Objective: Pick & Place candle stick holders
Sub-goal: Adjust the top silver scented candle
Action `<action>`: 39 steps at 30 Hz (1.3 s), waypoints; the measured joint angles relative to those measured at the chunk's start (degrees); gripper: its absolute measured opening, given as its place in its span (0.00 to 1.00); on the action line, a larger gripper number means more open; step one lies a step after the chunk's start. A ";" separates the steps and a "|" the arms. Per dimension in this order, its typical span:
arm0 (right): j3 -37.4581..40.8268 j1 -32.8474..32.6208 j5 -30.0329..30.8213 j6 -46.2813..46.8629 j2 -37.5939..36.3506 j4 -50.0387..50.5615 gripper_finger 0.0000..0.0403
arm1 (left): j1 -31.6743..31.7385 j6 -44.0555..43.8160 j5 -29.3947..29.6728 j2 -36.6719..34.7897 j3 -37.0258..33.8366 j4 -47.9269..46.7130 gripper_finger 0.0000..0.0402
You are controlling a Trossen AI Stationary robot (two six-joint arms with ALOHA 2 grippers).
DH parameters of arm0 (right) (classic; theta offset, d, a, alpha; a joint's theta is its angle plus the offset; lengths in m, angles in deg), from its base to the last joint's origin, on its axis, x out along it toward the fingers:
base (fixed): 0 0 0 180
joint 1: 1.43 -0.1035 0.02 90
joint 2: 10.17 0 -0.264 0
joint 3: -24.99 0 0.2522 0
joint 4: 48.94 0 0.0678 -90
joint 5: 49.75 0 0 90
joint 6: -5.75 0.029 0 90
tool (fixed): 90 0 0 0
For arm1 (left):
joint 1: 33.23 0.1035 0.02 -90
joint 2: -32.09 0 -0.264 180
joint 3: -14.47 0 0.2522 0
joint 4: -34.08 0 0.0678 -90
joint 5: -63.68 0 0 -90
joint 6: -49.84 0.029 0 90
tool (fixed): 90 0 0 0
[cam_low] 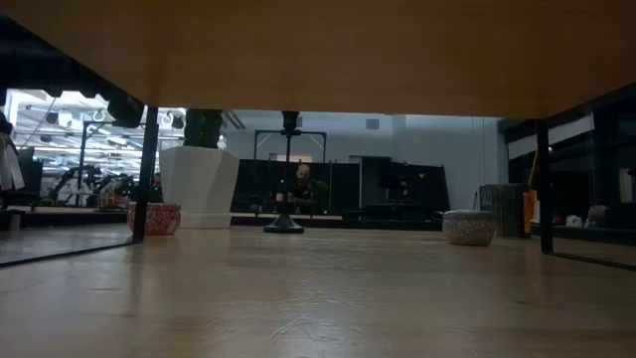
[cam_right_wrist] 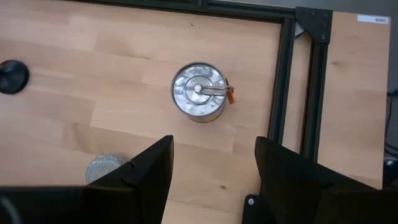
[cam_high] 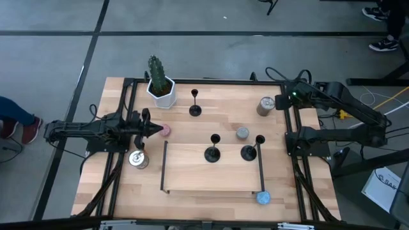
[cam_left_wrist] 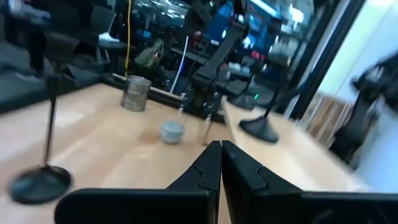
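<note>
Three black candle stick holders show in the high view. One [cam_high: 195, 110] stands on its round base on the table at the far middle, also in the low view [cam_low: 286, 223]. Two others [cam_high: 212, 153] [cam_high: 248, 152] stand on a raised wooden shelf [cam_high: 211, 179] with black legs. My left gripper [cam_high: 156, 130] [cam_left_wrist: 221, 146] is shut and empty, level, at the table's left beside a pink tin [cam_high: 165, 130]. My right gripper [cam_high: 279, 102] [cam_right_wrist: 214, 149] hangs open and empty, slanting down, above the far right corner next to a metal can [cam_right_wrist: 199, 90].
A cactus in a white pot [cam_high: 160, 89] stands at the far left. A second metal can [cam_high: 138, 159] stands near my left arm. A grey tin [cam_high: 242, 133] lies by the shelf's far edge, and a blue tin [cam_high: 263, 198] lies by the shelf's near right leg. Black frame rails [cam_right_wrist: 280, 93] border the table.
</note>
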 joint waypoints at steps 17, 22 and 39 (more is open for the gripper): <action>7.12 -0.57 -0.15 -12.58 7.45 -8.27 0.56 | 0.00 -17.36 0.00 0.00 -0.02 0.45 0.02; 11.37 -0.46 0.31 -13.40 6.55 -8.98 0.52 | 0.02 -17.12 0.00 0.00 0.00 0.47 0.02; 13.18 10.04 -2.32 -16.92 14.29 -26.34 0.36 | -0.04 -8.37 -5.35 0.00 0.00 0.84 0.02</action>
